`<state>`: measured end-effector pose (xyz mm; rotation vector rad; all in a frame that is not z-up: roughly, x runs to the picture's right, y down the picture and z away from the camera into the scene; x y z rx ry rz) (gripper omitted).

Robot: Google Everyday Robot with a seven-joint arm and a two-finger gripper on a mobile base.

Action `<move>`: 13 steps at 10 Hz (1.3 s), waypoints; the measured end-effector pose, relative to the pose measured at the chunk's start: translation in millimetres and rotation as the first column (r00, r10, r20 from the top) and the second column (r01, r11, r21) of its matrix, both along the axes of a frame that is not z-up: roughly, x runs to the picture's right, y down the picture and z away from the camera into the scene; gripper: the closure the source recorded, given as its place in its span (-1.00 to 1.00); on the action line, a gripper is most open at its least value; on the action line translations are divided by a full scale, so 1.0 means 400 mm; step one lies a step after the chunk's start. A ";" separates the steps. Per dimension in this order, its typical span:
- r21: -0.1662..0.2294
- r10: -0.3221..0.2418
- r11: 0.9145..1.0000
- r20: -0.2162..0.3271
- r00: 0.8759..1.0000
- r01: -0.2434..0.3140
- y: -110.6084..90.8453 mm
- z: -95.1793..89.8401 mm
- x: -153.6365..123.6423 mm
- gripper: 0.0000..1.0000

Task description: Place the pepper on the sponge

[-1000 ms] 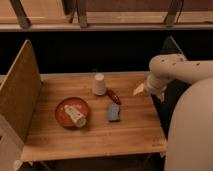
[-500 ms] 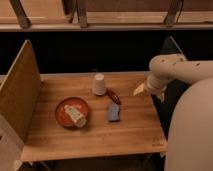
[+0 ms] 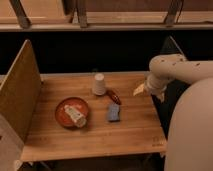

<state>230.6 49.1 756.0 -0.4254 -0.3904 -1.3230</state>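
Gripper (image 3: 140, 89) hovering over table's (image 3: 135, 131) right edge, open. Pepper (image 3: 114, 95) lying just right of upturned cup (image 3: 99, 84), w/ sponge (image 3: 114, 113) sitting near, in front of it.

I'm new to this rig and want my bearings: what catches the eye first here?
The white robot arm fills the right side, with its gripper near the right edge of the wooden table. An orange-red plate sits on the left. Mid-table, an upturned white cup stands with the dark red pepper just to its right. The blue-grey sponge lies in front of the pepper, nothing on it.
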 end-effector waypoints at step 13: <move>0.311 -0.479 0.861 0.231 0.847 0.402 -0.228 0.017 -0.300 -0.60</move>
